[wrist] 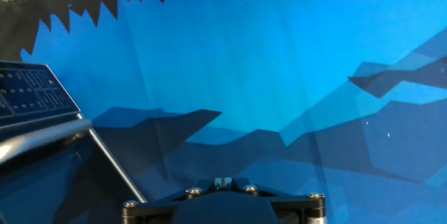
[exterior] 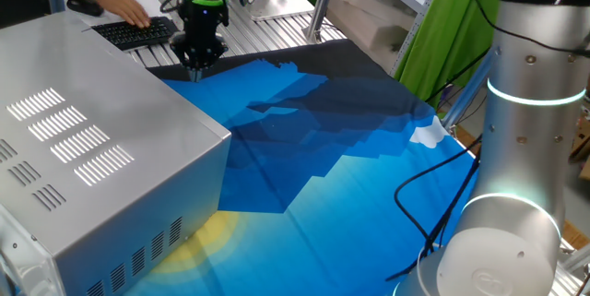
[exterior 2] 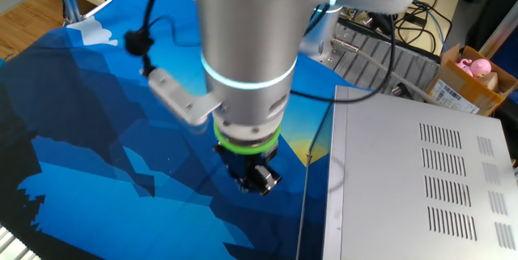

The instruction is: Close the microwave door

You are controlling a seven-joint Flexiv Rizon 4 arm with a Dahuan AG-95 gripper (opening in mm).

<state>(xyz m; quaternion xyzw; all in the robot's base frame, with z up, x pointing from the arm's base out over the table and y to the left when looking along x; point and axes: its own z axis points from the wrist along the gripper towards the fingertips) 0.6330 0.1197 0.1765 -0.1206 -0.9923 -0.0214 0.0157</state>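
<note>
The microwave (exterior: 111, 176) is the big silver-grey box with vent slots at the left; in the other fixed view it (exterior 2: 421, 179) fills the right. The microwave door (exterior 2: 317, 195) shows edge-on as a thin dark panel standing slightly off the box's front. In the hand view its dark glassy face (wrist: 63, 189), silver rim and the control panel (wrist: 28, 95) lie at the left. My gripper (exterior: 196, 73) hangs in front of the middle of the box's front, beside the door's outer face (exterior 2: 257, 181). Its fingertips are together and empty (wrist: 223, 181).
A blue patterned mat (exterior: 350, 176) covers the table. A black keyboard (exterior: 138, 30), a mouse (exterior: 85, 5) and a person's hand (exterior: 124, 3) are behind the gripper. A black cable (exterior: 433, 195) runs to the robot's base (exterior: 516, 148). A cardboard box (exterior 2: 473, 70) stands beyond the microwave.
</note>
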